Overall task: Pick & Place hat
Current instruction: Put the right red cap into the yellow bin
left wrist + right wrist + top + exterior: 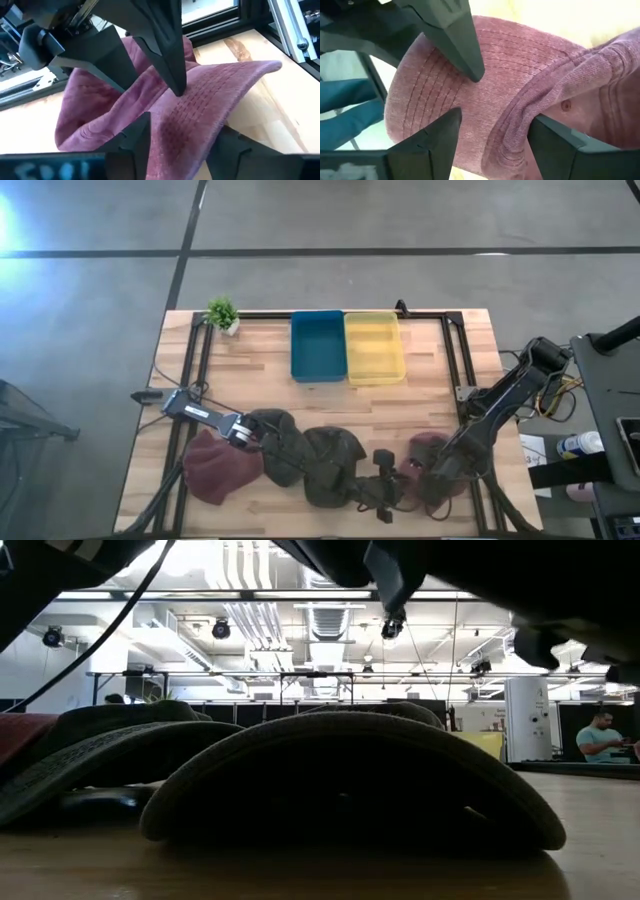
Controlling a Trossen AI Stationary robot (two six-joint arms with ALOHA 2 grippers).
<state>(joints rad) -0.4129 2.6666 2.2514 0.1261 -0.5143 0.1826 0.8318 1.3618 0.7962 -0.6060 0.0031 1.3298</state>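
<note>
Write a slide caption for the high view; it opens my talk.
Two arms reach over caps along the table's near edge; blue bin and yellow bin wait behind.

counter [440, 370]: pale planked wood, matt | maroon hat [200, 100] under my left jaws: soft stitched cloth, brushed | same hat [520, 65] under my right jaws: faded denim-like cloth | blue bin [317, 345], yellow bin [374, 345]: smooth plastic
</note>
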